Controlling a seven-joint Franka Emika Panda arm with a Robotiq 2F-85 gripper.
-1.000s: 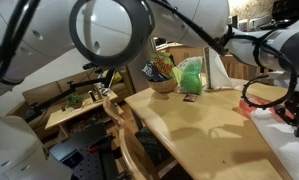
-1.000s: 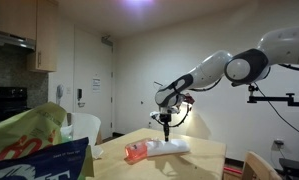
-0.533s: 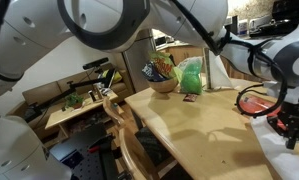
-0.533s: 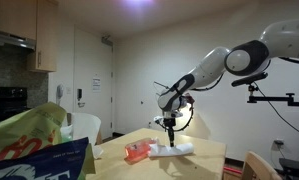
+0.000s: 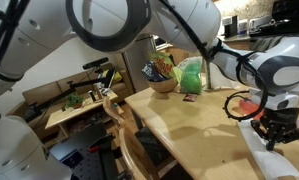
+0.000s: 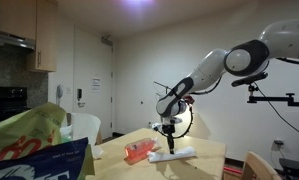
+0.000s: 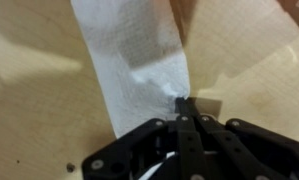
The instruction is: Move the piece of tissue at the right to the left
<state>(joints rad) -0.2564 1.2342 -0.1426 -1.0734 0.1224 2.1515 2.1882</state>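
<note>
gripper (image 7: 185, 108) jaws closed tight, tips pinching the tissue (image 7: 134, 60) at its long edge; paper puckers at the pinch, so the grip looks real. Edge grab probably so the sheet can be lifted or dragged left. Tissue: white strip, mostly flat, faint creases, lying on the wood table (image 7: 249, 60). In an exterior view it sits just beside a red item (image 6: 139, 151), arm straight down on it

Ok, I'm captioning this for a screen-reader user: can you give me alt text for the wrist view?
A shut black gripper pinches the edge of a white tissue strip lying on a light wooden table. The tissue runs from the top of the view down past the fingertips, puckered at the grip.
</note>
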